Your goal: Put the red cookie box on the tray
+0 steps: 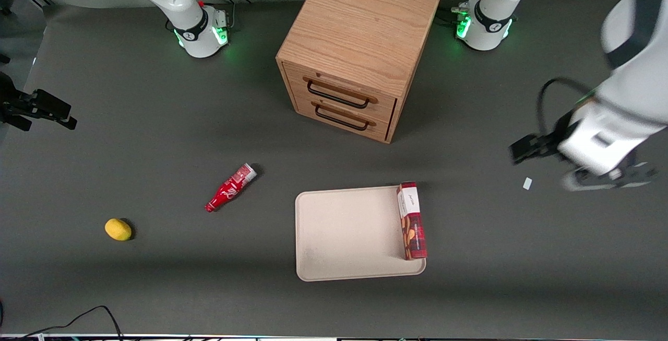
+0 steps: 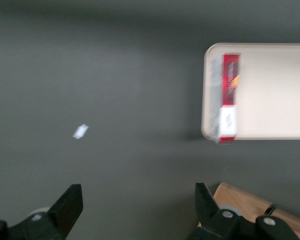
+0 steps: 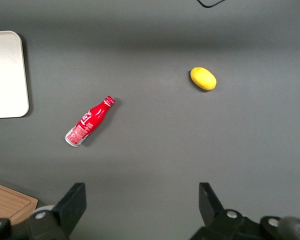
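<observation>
The red cookie box [image 1: 411, 221] lies flat on the tray [image 1: 344, 236], along the tray's rim toward the working arm's end, its white end panel pointing toward the drawer cabinet. The wrist view shows the same box [image 2: 229, 95] resting on the beige tray [image 2: 275, 90]. My left gripper [image 1: 524, 149] hangs above the bare table, well away from the tray toward the working arm's end. It is open [image 2: 137, 192], with nothing between its fingers.
A wooden drawer cabinet [image 1: 360, 48] stands farther from the front camera than the tray. A small red bottle [image 1: 229, 188] and a yellow lemon [image 1: 118, 229] lie toward the parked arm's end. A white scrap [image 1: 527, 183] lies under the gripper.
</observation>
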Controlling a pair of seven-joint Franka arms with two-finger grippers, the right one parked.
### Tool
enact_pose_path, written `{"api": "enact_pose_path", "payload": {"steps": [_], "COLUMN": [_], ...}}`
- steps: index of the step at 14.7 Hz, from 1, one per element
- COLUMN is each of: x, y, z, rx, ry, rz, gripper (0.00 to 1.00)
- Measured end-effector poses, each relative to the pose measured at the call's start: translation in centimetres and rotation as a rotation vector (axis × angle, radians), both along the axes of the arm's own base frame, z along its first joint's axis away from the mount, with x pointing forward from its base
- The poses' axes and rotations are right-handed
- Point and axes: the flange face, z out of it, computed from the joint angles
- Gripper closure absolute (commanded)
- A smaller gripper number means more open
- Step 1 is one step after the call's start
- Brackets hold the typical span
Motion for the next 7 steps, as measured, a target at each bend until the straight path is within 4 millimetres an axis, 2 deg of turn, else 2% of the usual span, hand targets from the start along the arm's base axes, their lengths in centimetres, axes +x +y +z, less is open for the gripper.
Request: {"api": "enact_pose_path", "payload": {"steps": [1, 3, 7], "x": [-1.1, -2.8, -6.4], "y": [1.8, 4.9, 10.4], "z": [1.3, 2.5, 1.8], "rx": [0.011, 0.023, 0.015], "ry": [0.014, 0.040, 0.070], "rz": [-0.018, -0.050, -0.080], "gripper": [0.00, 0.00, 0.00]}}
